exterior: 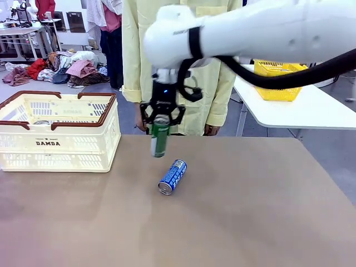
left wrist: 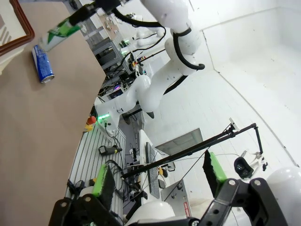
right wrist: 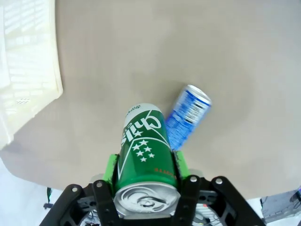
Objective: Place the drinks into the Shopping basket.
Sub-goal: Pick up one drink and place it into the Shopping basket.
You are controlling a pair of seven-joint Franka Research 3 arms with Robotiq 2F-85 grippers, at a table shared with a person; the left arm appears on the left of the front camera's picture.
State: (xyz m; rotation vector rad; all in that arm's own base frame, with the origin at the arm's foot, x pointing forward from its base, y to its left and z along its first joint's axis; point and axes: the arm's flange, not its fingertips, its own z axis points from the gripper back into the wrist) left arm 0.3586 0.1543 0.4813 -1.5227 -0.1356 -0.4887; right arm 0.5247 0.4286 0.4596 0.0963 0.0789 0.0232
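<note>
Your green can [exterior: 159,138], white-printed with its silver top up, hangs over the plain brown worktop [exterior: 250,211]. It is clamped between the green pads [right wrist: 109,169] of the right end effector [exterior: 161,123]. A blue can [exterior: 172,177] lies on its side just at 5 o'clock of it. The Shopping basket [exterior: 83,151] stands at 9 o'clock. The left end effector [left wrist: 159,175] gapes, holding nothing, with a white room beyond it.

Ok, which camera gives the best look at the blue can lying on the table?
The front view: the blue can lies on its side, whole and unobstructed. In the right wrist view the held green can hides its lower end. The left wrist view shows it small, near the corner.
</note>
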